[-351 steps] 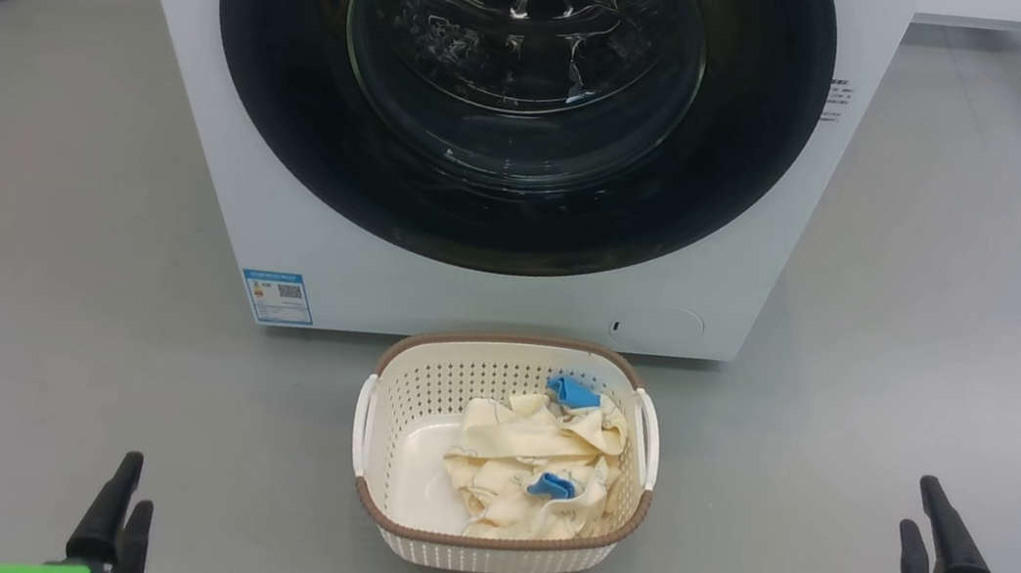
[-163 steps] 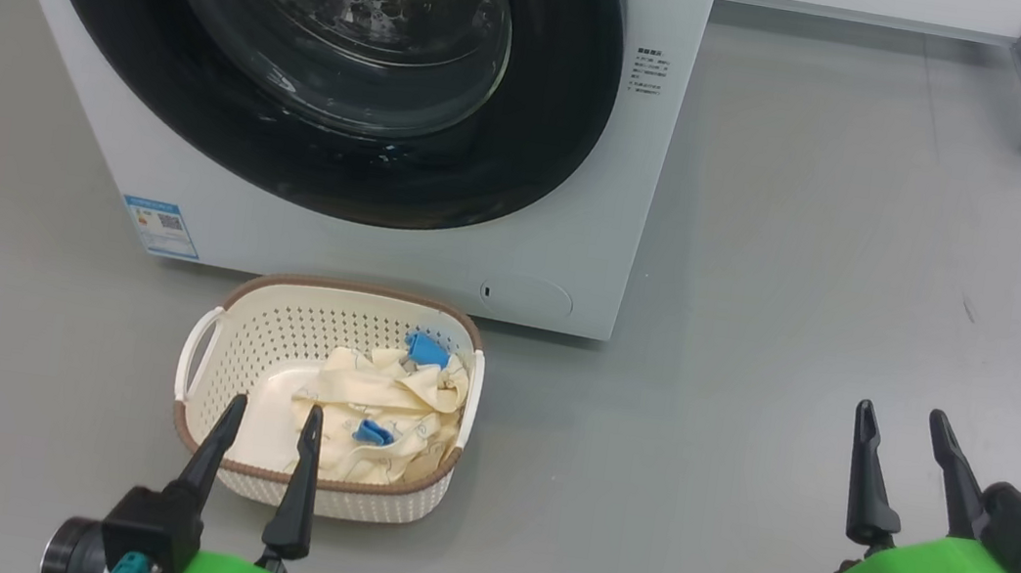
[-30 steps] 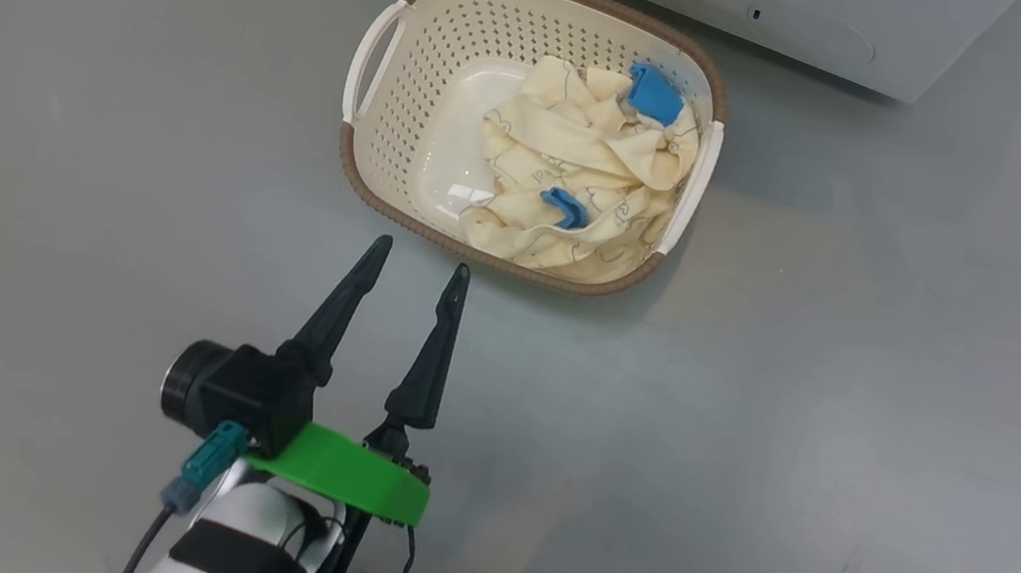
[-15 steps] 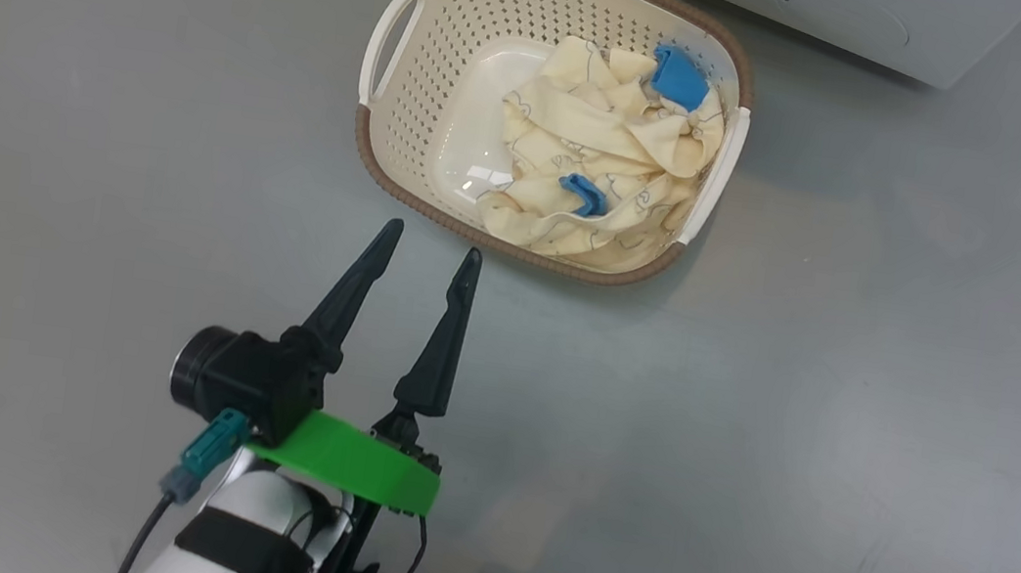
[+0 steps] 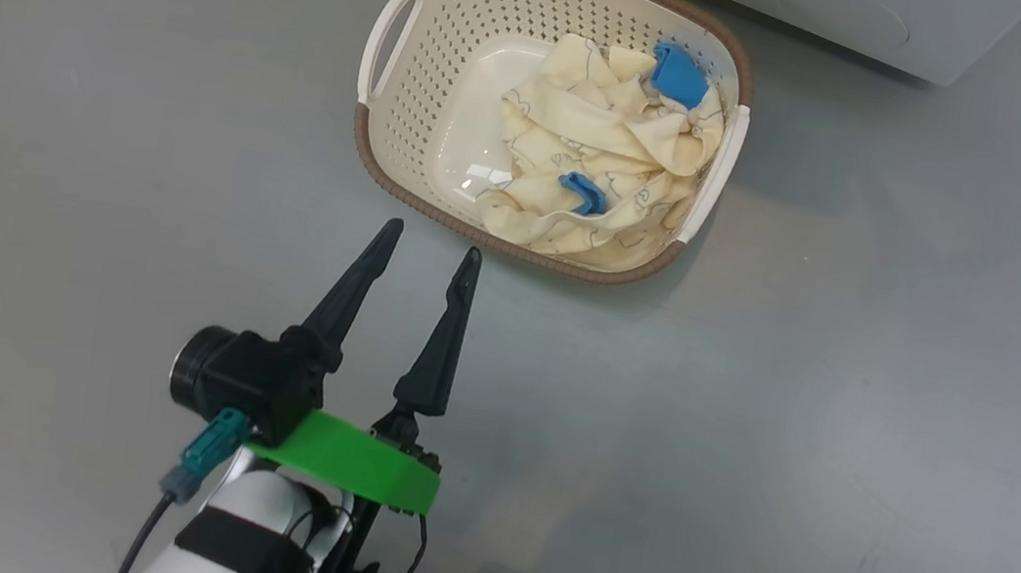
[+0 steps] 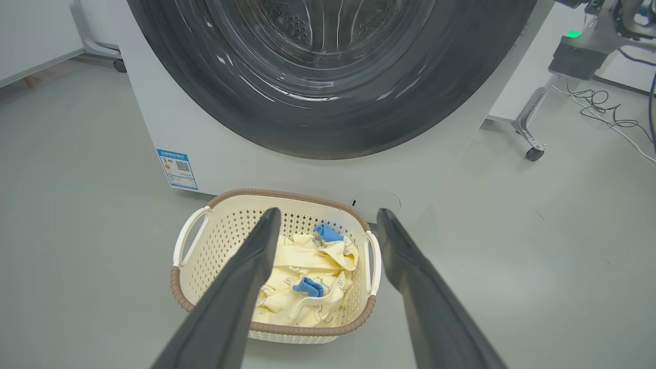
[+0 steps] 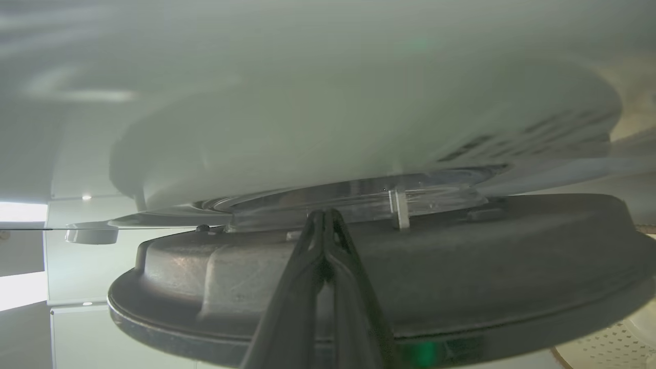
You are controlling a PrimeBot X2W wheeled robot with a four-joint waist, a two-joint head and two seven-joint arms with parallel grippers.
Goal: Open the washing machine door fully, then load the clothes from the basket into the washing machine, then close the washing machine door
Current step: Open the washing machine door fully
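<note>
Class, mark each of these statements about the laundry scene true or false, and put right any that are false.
1. The clothes lie inside the basket. True.
2. The left gripper is closed on a garment. False: its fingers are apart with nothing between them.
3. The basket stands on the floor in front of the washing machine. True.
4. The right gripper has its fingers spread wide. False: they are pressed together, pointing at the edge of the washing machine door.
5. The clothes cover the whole bottom of the basket. False: they are heaped to one side, and part of the bottom is bare.
</note>
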